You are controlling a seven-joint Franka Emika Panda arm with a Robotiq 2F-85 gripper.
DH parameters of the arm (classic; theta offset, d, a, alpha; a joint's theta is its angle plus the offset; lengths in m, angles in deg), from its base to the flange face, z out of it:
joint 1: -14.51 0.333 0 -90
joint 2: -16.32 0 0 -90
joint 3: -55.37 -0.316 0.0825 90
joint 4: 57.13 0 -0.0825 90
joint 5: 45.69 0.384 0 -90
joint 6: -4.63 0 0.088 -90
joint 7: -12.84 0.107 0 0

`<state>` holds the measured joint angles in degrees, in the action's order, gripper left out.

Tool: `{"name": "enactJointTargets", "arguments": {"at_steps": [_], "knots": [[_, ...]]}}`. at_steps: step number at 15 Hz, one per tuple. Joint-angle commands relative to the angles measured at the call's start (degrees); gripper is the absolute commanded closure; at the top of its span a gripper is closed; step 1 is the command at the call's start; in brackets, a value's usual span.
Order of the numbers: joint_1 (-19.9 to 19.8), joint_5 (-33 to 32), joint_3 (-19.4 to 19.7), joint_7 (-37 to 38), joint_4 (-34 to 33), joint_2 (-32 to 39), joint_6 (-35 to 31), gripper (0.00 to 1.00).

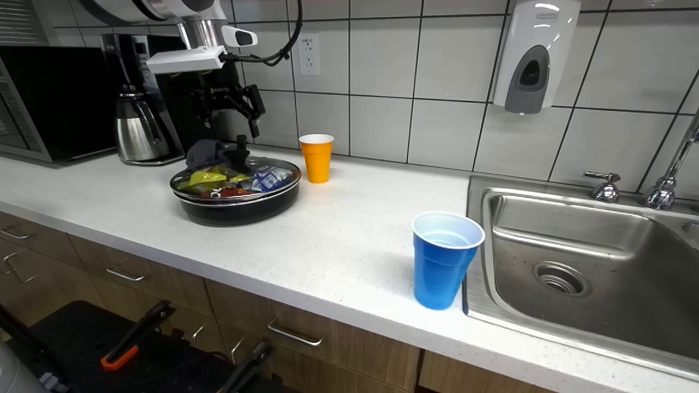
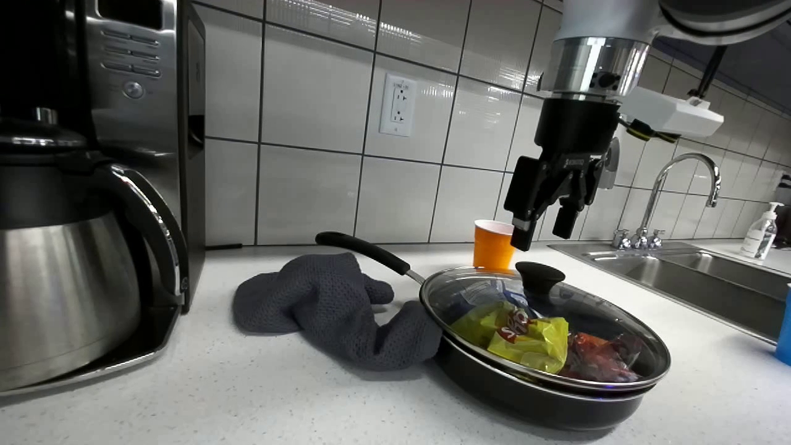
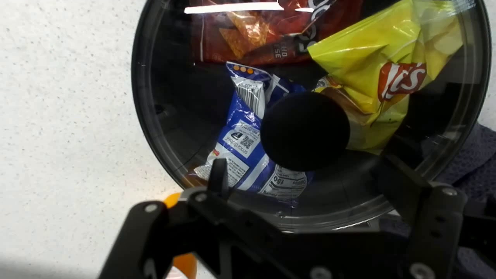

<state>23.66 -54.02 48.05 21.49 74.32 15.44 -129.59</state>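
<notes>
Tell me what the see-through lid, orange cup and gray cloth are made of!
Lid: glossy, probably glass, possibly plastic; snack bags show through and light glints off it.
Orange cup: likely smooth plastic, perhaps paper; tapered party-cup shape, white inside.
Gray cloth: matte fabric, woven or knitted; floppy folds and bumpy texture show.

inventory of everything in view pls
pan: 1, black, on counter
lid: 1, clear, on pan
bags: 3, red/yellow/blue, under lid
cloth: 1, grey, beside pan
cup: 1, orange, near pan
cup: 1, blue, beside sink
sink: 1, silver, in counter
tap: 1, silver, at sink
dispenser: 1, white, above sink
bottle: 1, clear, beyond sink
microwave: 1, black, on counter
coffee maker: 1, black/silver, on counter
outlet: 1, white, on wall
drawers: several, brown, below white counter
tool: 1, black, above lid
arm: 1, white, above pan
</notes>
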Motion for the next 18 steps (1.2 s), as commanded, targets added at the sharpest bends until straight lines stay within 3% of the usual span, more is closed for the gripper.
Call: {"name": "enactJointTargets", "arguments": {"at_steps": [1,18], "knots": [[-0.69,0.84,-0.13,0.95,2.85,-4.74,0.34,0.00],[-3.07,8.96,2.95,-1.09,12.68,-14.39,0.35,0.00]]}}
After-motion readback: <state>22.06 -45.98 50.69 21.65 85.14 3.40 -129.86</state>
